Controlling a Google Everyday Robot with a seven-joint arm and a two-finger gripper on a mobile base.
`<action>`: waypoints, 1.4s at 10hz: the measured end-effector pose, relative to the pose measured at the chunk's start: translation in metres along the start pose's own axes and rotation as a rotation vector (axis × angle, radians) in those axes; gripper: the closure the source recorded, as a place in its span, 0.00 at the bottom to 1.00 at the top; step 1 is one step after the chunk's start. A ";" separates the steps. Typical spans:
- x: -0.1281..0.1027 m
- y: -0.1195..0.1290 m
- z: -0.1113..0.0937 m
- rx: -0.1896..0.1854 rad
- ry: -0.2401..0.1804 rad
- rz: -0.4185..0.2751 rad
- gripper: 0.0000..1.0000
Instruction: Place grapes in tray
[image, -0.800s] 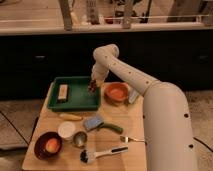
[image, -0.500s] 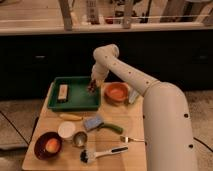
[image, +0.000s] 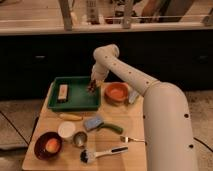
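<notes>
The dark green tray (image: 75, 102) sits at the back left of the wooden table, with a tan rectangular block (image: 63, 92) in its left part. My gripper (image: 92, 88) hangs over the tray's right edge, at the end of the white arm. A small dark bunch, the grapes (image: 91, 89), shows at the gripper's tip, just above the tray's right side. I cannot tell whether the grapes are held or resting on the tray.
An orange bowl (image: 117, 92) stands right of the tray. In front are a banana (image: 70, 117), a blue sponge (image: 93, 122), a green item (image: 113, 128), a white cup (image: 66, 130), a metal cup (image: 80, 138), a dark red bowl (image: 48, 145), a brush (image: 102, 153) and a fork (image: 131, 139).
</notes>
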 end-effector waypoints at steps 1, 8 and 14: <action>0.000 0.000 0.000 0.001 -0.001 -0.001 0.98; -0.011 -0.002 0.002 -0.010 -0.004 -0.039 0.32; -0.024 -0.005 0.004 -0.020 -0.009 -0.077 0.20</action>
